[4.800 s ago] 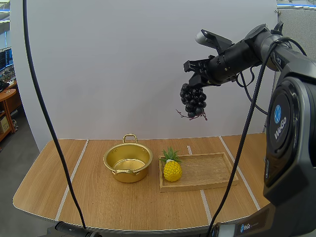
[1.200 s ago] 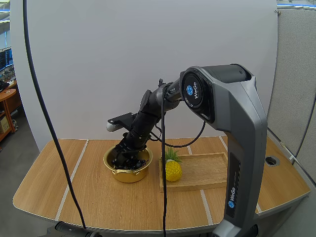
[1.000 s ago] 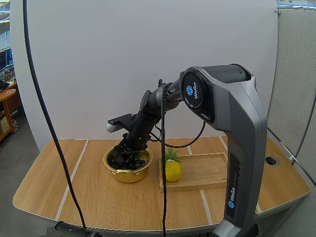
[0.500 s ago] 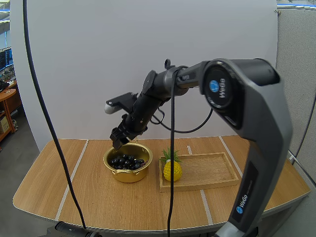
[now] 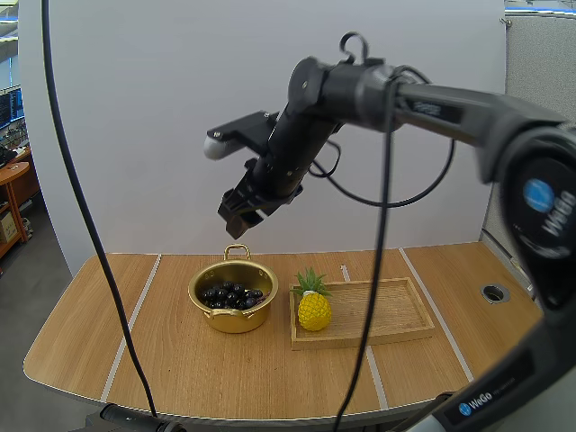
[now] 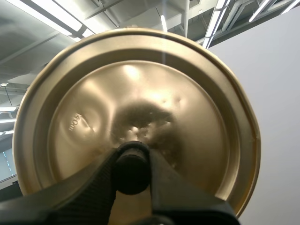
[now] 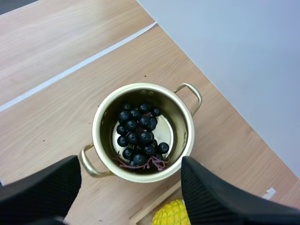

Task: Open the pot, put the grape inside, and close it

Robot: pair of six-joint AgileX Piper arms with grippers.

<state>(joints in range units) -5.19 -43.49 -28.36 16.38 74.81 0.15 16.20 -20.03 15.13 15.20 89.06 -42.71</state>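
The pot point(image 5: 236, 319) stands uncovered on the table point(image 5: 135, 342), and the bunch of grapes point(image 5: 229, 294) lies inside it, dark berries spread over the bottom. Just beside the pot, a wooden tray point(image 5: 378, 310) holds a small yellow pineapple point(image 5: 314, 308) at the end nearest the pot.

The right gripper point(image 5: 243, 209) hangs in the air above the pot, well clear of the rim. In the right wrist view its fingers point(image 7: 211, 194) are spread wide with nothing between them, and the pot point(image 7: 183, 123) with the grapes point(image 7: 138, 136) sits below them on the table.

The left gripper point(image 6: 132, 161) pinches the black knob point(image 6: 132, 169) of the golden lid point(image 6: 154, 84), holding the lid up, away from the pot.
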